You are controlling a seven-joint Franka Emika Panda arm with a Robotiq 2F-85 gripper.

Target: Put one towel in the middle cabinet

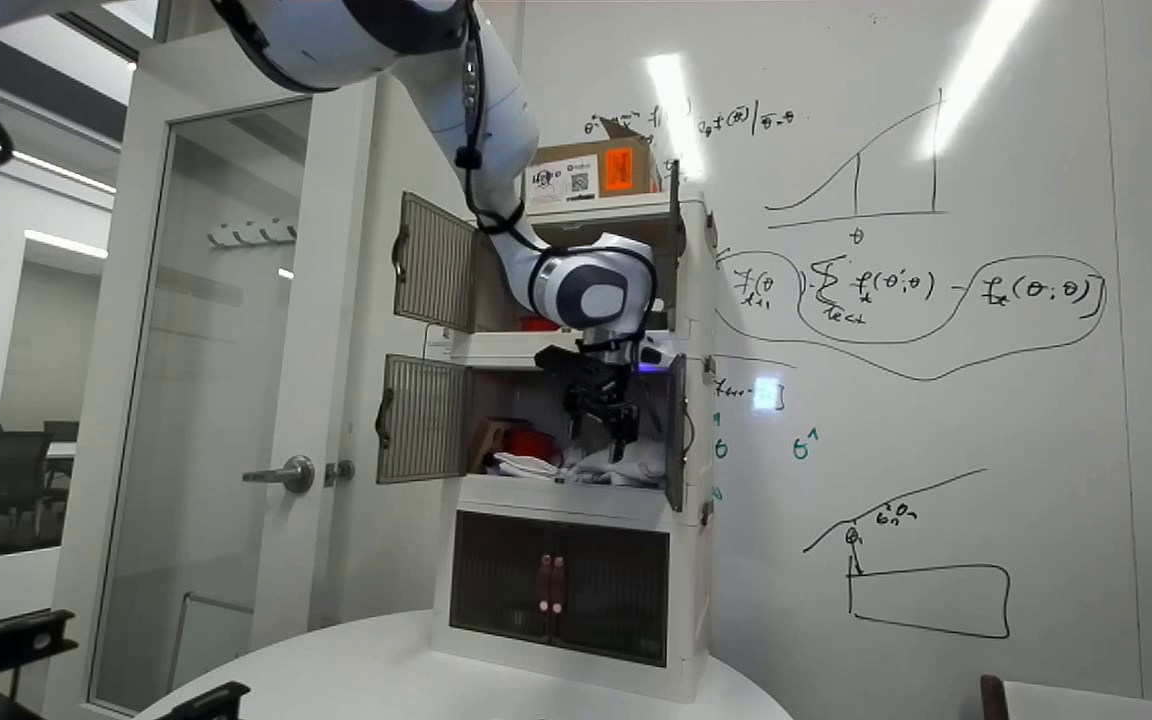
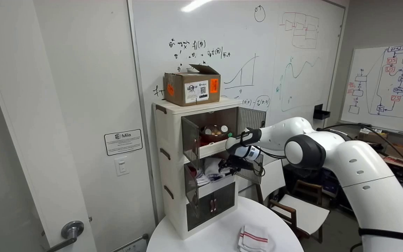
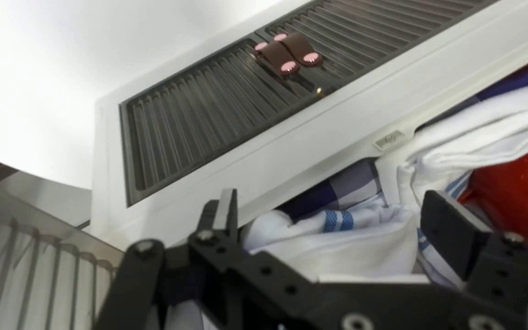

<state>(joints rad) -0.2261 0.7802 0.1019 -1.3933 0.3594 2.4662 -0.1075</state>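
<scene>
Over there the tool hangs, jaws well parted, at the open middle cabinet, a blue-striped towel bunched inside it (a red-striped towel sits folded on the table).

A cardboard box with orange labels stands before the whiteboard; a door is at left, a chair at right.

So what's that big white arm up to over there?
A robot arm has its hand open at the middle cabinet, gripping nothing. A white blue-striped towel lies inside, and folded red-striped cloth sits on the table. The job is to put one towel in that cabinet, which may be done.
</scene>
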